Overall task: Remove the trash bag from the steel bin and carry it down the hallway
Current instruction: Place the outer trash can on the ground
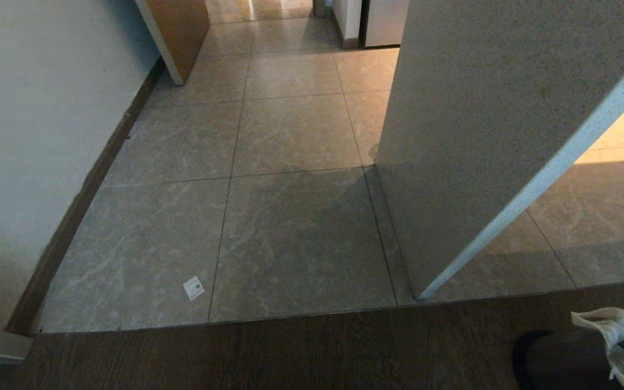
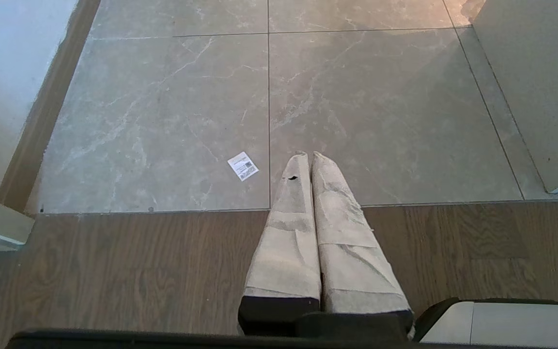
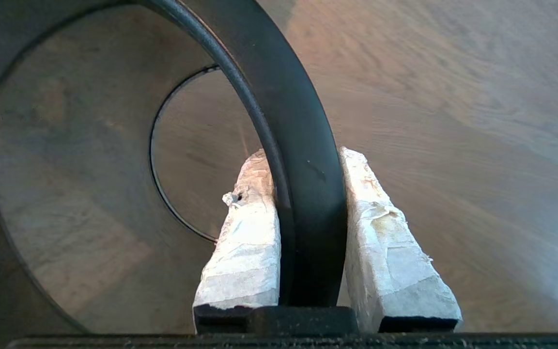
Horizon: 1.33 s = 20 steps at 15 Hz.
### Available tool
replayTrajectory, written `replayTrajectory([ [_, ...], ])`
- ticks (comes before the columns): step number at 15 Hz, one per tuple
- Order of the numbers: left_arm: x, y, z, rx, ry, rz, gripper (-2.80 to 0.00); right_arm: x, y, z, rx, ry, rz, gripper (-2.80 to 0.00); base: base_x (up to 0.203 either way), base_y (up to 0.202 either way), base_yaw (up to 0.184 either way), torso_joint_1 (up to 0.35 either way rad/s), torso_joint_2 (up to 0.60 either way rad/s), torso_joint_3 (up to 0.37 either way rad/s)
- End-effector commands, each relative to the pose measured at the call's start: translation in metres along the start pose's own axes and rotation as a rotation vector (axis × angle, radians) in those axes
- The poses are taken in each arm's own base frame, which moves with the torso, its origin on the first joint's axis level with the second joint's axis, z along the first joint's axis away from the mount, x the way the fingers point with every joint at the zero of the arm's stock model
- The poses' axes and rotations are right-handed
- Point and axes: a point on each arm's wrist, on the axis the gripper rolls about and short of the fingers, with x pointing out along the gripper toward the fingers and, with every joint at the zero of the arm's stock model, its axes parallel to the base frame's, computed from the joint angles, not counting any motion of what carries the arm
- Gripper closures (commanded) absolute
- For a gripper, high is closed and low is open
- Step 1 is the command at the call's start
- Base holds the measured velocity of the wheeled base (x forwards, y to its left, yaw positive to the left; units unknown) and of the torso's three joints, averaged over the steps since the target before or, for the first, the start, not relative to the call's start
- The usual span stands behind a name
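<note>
Straddling the thick black rim of the steel bin, the right tool is seen clamped on it, one finger inside the bin and the other finger outside against the wall. The inside of the bin ahead of the tool looks bare: only dull metal and the round bottom are shown, with no bag in it. In the head view the trash bag is found at the lower right, a thin crumpled white film with something dark showing through, lying against the dark rounded shape of the bin; whether it rests on the rim or beside it cannot be told. The left tool is held idle over the wooden floor, its fingers pressed together on nothing, pointing toward the tiled hallway just beyond, where a small paper label lies.

The bag is judged light, limp and slippery, easily torn if snagged on the rim. A hold is best taken on gathered film near its open top, bunched so that several layers are pinched at once, not on a single sheet. The bin, stiff and smooth, is gripped securely enough at its rim, yet it is not the thing to be carried.
</note>
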Motion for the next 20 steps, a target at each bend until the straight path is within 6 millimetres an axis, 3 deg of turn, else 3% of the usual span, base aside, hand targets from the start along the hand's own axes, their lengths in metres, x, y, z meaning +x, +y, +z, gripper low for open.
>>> replayTrajectory([
  [1, 0.0, 0.0, 0.0, 0.0, -0.001, 0.001, 0.0, 0.029, -0.01, -0.02, -0.002, 0.004, -0.007, 0.0, 0.0, 0.0, 0.0, 0.0, 0.0, 0.0],
  [8, 0.0, 0.0, 0.0, 0.001, -0.001, 0.001, 0.0, 0.072, -0.018, -0.04, -0.025, -0.09, -0.061, 0.0, 0.0, 0.0, 0.0, 0.0, 0.0, 0.0],
  [20, 0.0, 0.0, 0.0, 0.0, -0.001, 0.001, 0.0, 0.083, -0.004, -0.037, -0.084, -0.142, -0.043, 0.0, 0.0, 0.0, 0.0, 0.0, 0.0, 0.0],
])
